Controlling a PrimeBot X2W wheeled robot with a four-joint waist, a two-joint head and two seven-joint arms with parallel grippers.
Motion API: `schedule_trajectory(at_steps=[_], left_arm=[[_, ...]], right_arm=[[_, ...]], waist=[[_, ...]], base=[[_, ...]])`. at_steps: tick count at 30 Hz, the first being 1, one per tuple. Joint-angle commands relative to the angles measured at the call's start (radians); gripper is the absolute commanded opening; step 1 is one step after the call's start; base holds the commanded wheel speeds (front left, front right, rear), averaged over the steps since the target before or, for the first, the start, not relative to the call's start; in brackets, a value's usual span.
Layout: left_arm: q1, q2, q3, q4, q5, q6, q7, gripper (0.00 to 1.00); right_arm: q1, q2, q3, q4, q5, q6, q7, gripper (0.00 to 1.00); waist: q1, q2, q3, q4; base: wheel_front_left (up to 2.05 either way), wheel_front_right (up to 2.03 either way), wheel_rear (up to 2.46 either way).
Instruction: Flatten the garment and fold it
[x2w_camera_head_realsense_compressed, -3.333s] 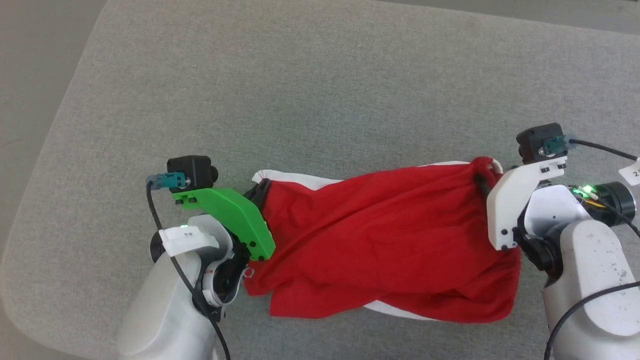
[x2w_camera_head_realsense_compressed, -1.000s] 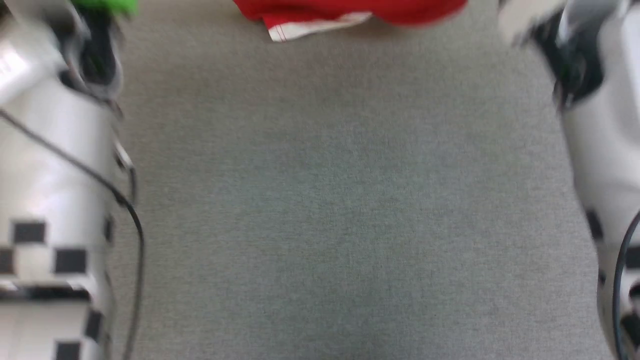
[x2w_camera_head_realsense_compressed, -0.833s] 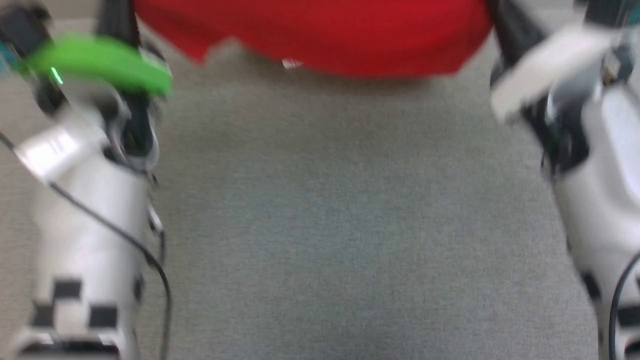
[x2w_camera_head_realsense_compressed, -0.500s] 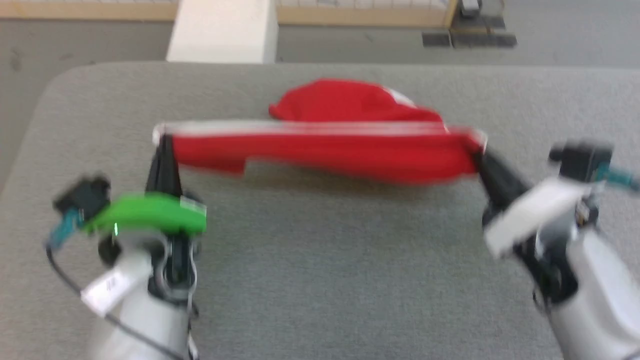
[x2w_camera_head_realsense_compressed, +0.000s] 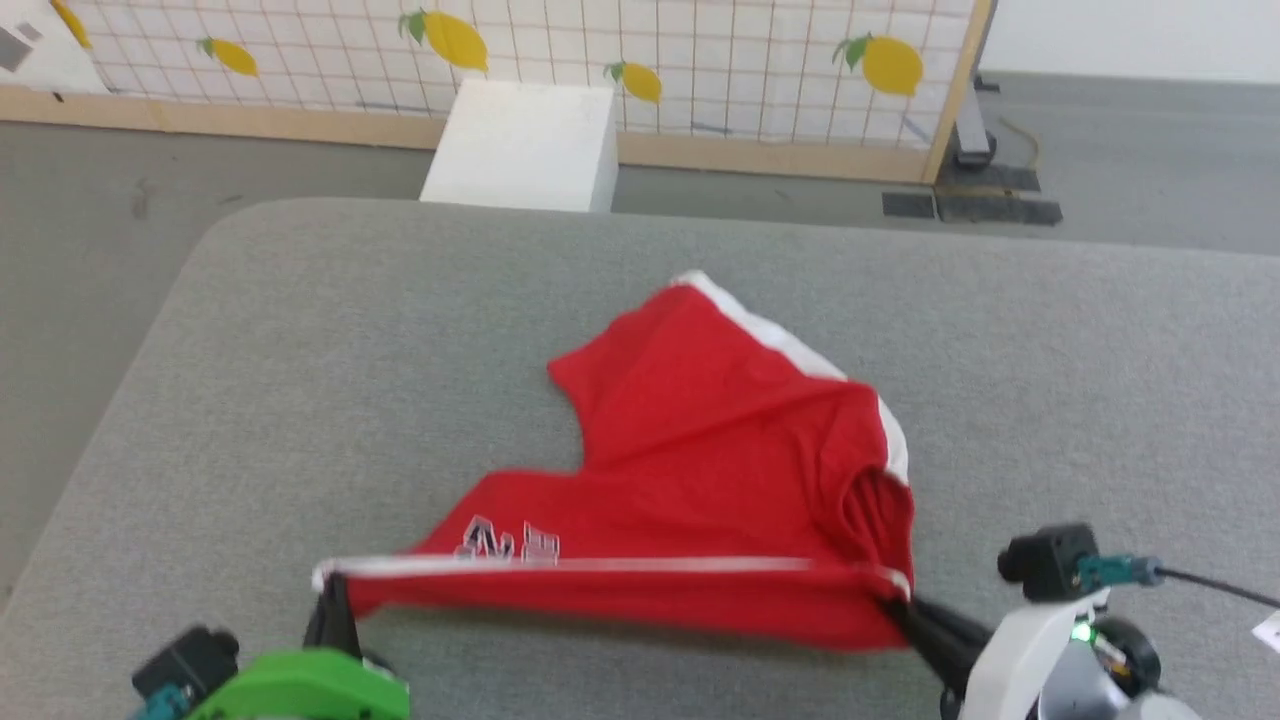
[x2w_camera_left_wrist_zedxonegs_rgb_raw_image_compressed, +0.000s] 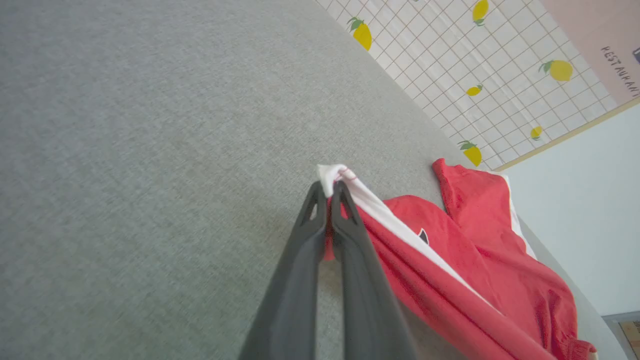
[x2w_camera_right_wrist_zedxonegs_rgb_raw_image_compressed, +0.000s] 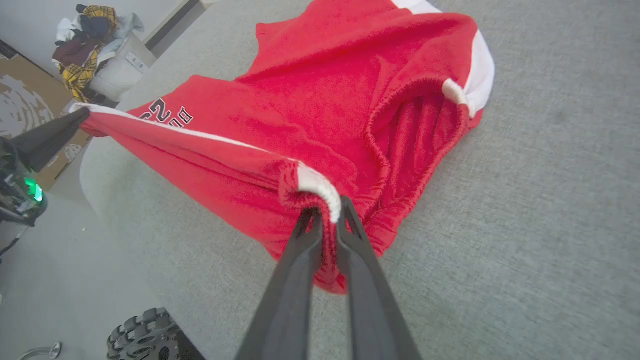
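The garment (x2w_camera_head_realsense_compressed: 700, 470), red shorts with white side stripes, lies partly spread on the grey padded table (x2w_camera_head_realsense_compressed: 300, 330), its near edge pulled taut and raised between my grippers. My left gripper (x2w_camera_head_realsense_compressed: 330, 590) is shut on the white-trimmed leg hem corner (x2w_camera_left_wrist_zedxonegs_rgb_raw_image_compressed: 332, 177). My right gripper (x2w_camera_head_realsense_compressed: 895, 605) is shut on the gathered waistband corner (x2w_camera_right_wrist_zedxonegs_rgb_raw_image_compressed: 320, 192). The far leg (x2w_camera_head_realsense_compressed: 700, 330) rests flat on the table, its white stripe to the right. White-outlined black number print (x2w_camera_head_realsense_compressed: 505, 545) shows near the left end. The waistband opening (x2w_camera_right_wrist_zedxonegs_rgb_raw_image_compressed: 420, 135) gapes in the right wrist view.
Behind the table stand a white box (x2w_camera_head_realsense_compressed: 520, 145) and a lemon-patterned grid panel (x2w_camera_head_realsense_compressed: 700, 60) on the grey floor. A pile of clothes (x2w_camera_right_wrist_zedxonegs_rgb_raw_image_compressed: 95, 30) sits on a white bin off the table. A black wheel (x2w_camera_right_wrist_zedxonegs_rgb_raw_image_compressed: 145, 337) is below the table edge.
The head camera has swung up from the near table to the whole table. Both grippers, now shut on the shorts, carried them forward, then drew the near edge back, laying the cloth out.
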Motion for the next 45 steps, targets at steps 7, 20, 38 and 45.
schedule_trajectory(at_steps=[7,20,38,45], left_arm=[[0.112,0.03,-0.003,-0.032,0.01,0.066,0.064,0.0],[-0.136,0.054,-0.059,-0.035,0.051,0.015,0.072,0.0],[-0.71,0.04,-0.185,0.322,0.125,-0.12,0.104,0.0],[-0.864,0.03,-0.242,0.452,0.168,-0.158,0.121,0.0]], right_arm=[[0.089,-0.02,-0.044,-0.03,0.031,-0.003,0.18,0.0],[0.067,0.05,-0.154,-0.099,-0.038,-0.003,0.209,0.0],[-0.09,0.129,-0.211,-0.121,-0.086,-0.003,0.195,0.0],[-0.13,0.136,-0.198,-0.114,-0.082,-0.003,0.182,0.0]], waist=[[0.0001,0.0,-0.022,0.01],[0.0001,0.0,0.049,0.0],[0.0001,0.0,0.292,-0.107],[0.0001,0.0,0.363,-0.154]], base=[[0.0,0.0,0.0],[0.0,0.0,0.0],[0.0,0.0,0.0],[0.0,0.0,0.0]])
